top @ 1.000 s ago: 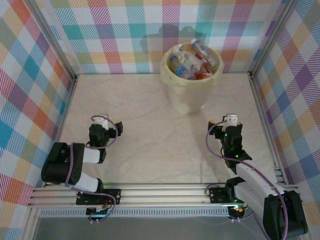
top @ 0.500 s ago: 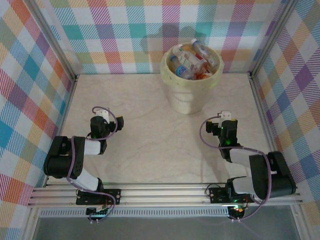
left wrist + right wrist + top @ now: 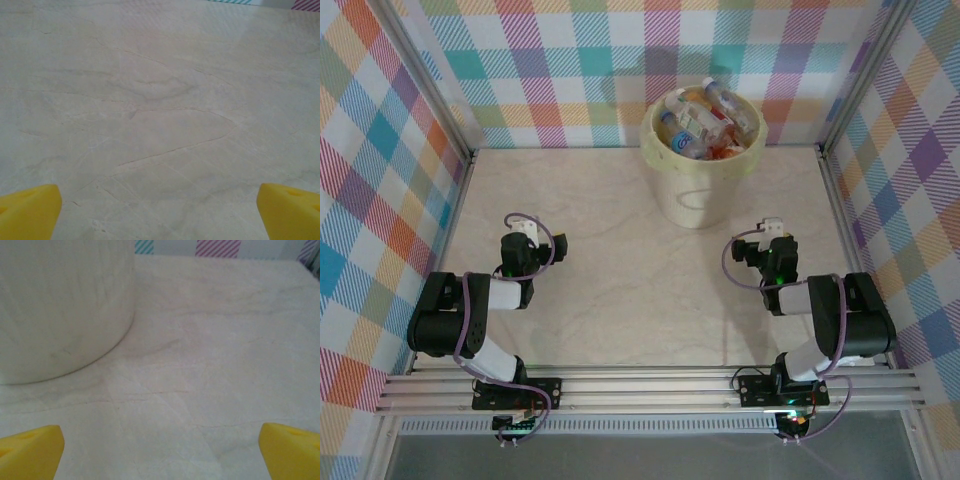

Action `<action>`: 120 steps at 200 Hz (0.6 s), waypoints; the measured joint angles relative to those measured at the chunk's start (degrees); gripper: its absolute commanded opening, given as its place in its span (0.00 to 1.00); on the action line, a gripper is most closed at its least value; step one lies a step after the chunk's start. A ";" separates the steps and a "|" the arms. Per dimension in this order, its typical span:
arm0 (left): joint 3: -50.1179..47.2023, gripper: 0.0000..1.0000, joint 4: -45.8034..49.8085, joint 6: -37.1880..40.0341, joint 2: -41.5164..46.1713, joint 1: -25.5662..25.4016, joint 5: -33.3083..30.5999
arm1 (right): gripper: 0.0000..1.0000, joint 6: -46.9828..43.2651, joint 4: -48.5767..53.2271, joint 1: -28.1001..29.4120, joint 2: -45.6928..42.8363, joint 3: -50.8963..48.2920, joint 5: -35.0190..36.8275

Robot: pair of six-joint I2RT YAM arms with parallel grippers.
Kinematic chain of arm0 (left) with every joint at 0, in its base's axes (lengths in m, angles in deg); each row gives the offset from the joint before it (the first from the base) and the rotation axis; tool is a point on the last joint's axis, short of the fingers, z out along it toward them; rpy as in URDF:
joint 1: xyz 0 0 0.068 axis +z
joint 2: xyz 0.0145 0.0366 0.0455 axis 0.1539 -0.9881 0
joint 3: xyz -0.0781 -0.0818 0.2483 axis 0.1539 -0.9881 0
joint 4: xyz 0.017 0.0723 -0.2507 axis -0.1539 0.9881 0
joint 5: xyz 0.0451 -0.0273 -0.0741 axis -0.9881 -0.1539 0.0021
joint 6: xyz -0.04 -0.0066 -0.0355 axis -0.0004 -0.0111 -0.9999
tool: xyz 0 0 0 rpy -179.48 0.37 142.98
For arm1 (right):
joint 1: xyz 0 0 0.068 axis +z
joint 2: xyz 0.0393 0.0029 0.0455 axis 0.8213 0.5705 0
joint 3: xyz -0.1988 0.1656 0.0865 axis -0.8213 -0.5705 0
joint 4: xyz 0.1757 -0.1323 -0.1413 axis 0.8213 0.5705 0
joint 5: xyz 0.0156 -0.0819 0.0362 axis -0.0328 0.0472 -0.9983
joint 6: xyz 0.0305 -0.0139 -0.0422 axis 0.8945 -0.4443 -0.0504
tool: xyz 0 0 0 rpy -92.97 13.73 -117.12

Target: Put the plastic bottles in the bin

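The bin (image 3: 695,195), a pale cream bucket, stands at the back middle of the table, and its wall also fills the upper left of the right wrist view (image 3: 60,305). Several plastic bottles (image 3: 705,125) with red, blue and orange labels are heaped inside it up to the rim. My left gripper (image 3: 532,237) rests low over the left of the table, open, its yellow fingertips (image 3: 27,210) wide apart over bare marble. My right gripper (image 3: 766,240) sits just right of and nearer than the bin, open too, with nothing between its fingertips (image 3: 290,450).
The marble-patterned table (image 3: 620,270) is walled by checked panels on the left, back and right. An aluminium rail (image 3: 650,385) carrying both arm bases runs along the near edge. Both arms are folded back near their bases.
The right arm has folded back toward its base, its gripper shifting slightly away from the near edge. The left arm settled back a little as well. Both grippers stayed open.
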 measured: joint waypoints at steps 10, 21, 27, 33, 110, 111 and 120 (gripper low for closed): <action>0.00 1.00 0.00 0.02 0.00 0.00 0.00 | 1.00 0.76 1.33 -0.83 0.07 1.25 -0.70; 0.00 1.00 0.02 0.02 0.00 0.00 0.00 | 1.00 1.53 1.68 -1.55 0.07 2.36 -1.22; 0.00 1.00 0.02 0.00 0.00 0.00 0.00 | 1.00 1.84 1.77 -1.88 0.07 2.84 -1.38; 0.00 1.00 0.02 0.00 0.00 0.00 0.00 | 1.00 2.10 1.81 -2.10 0.07 3.17 -1.53; 0.00 1.00 0.02 0.02 0.00 0.00 0.00 | 1.00 1.46 -0.26 -2.36 0.02 0.22 -8.83; 0.00 1.00 0.02 0.02 0.00 0.00 0.00 | 1.00 1.46 -0.09 -2.36 0.02 0.22 -8.96; 0.00 1.00 0.02 0.00 0.00 0.00 0.00 | 1.00 1.51 0.79 -2.36 0.02 0.68 -9.18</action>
